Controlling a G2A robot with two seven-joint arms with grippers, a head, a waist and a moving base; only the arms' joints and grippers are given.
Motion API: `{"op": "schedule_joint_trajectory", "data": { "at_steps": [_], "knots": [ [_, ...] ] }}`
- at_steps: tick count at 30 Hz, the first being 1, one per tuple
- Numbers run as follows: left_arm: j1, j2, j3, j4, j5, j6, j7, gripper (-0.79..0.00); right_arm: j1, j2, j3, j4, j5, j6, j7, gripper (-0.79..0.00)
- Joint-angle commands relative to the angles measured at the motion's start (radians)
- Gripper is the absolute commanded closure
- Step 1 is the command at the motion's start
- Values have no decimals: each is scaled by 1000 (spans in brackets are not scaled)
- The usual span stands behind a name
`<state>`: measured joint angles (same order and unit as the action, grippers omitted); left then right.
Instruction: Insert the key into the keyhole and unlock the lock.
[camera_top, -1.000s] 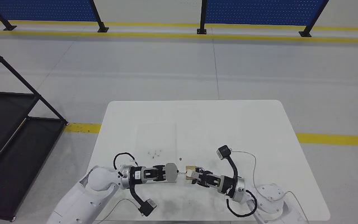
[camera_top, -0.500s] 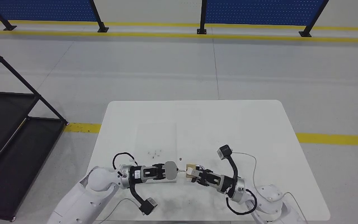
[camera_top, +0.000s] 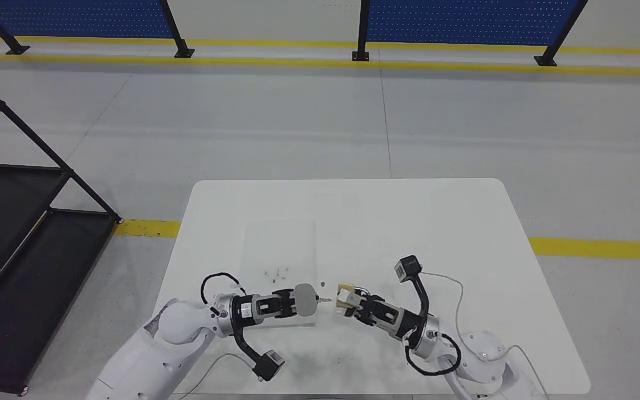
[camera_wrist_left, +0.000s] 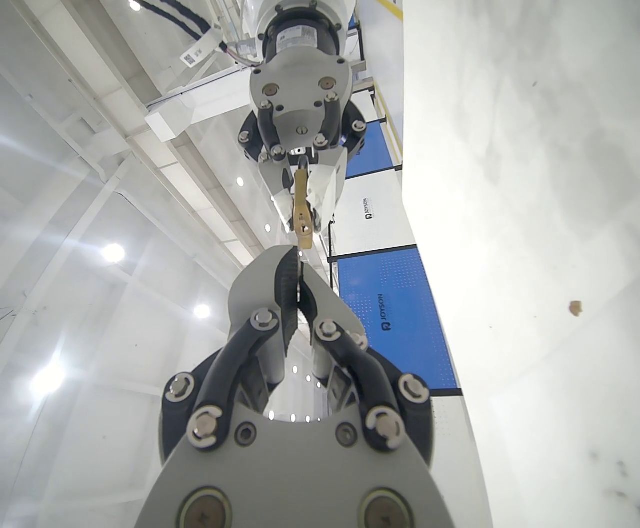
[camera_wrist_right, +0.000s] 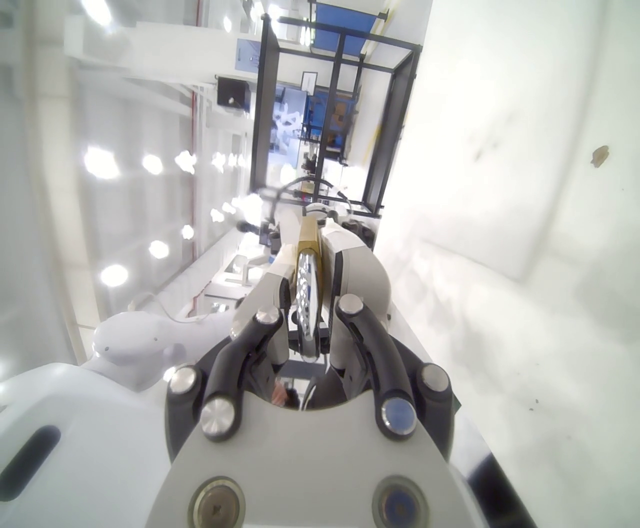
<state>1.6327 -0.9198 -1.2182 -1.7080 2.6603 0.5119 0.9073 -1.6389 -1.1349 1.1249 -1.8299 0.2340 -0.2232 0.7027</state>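
- Status: key and lock are each in a gripper and lined up. Full insertion isn't visible, so I'd call it the approach/insert step.
- No sign of the unlock turn. The shackle end is buried in the right gripper (camera_wrist_right: 309, 257), so I can't check whether it has released.
- Left gripper (camera_wrist_left: 299, 280): fingers pinched almost fully together on the key (camera_wrist_left: 300, 261). Only a thin sliver of blade sticks out past the tips, pointing right.
- Right gripper: clamped on the lock (camera_wrist_left: 302, 215), 1 finger on each flat face. The brass body pokes out left toward the key.
- Layout: the 2 grippers sit nose to nose over the near-middle of the surface (camera_top: 440, 230), the key side on the left and the lock side on the right. They are close to each other but apart.
- Key vs lock: the blade tip sits a short gap away from the lock's end face, roughly on its axis. The tip is not inside the keyhole but just short of it.
- Left to do, my read: push the blade fully home, then twist the key until the shackle frees.
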Motion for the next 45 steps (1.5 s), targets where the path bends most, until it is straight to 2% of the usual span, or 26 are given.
{"op": "schedule_joint_trajectory", "data": {
  "at_steps": [1,12,45],
  "knots": [
    [0,-1,1,1,-5,4,-3,0,-2,0,0,-1,-2,0,-11,0],
    [4,-4,4,-3,29,15,-54,0,-1,-1,-19,-7,-33,10,-63,0],
    [8,-7,4,-8,49,13,-78,0,-6,4,-28,-15,-49,-8,-100,0]
  ]
}}
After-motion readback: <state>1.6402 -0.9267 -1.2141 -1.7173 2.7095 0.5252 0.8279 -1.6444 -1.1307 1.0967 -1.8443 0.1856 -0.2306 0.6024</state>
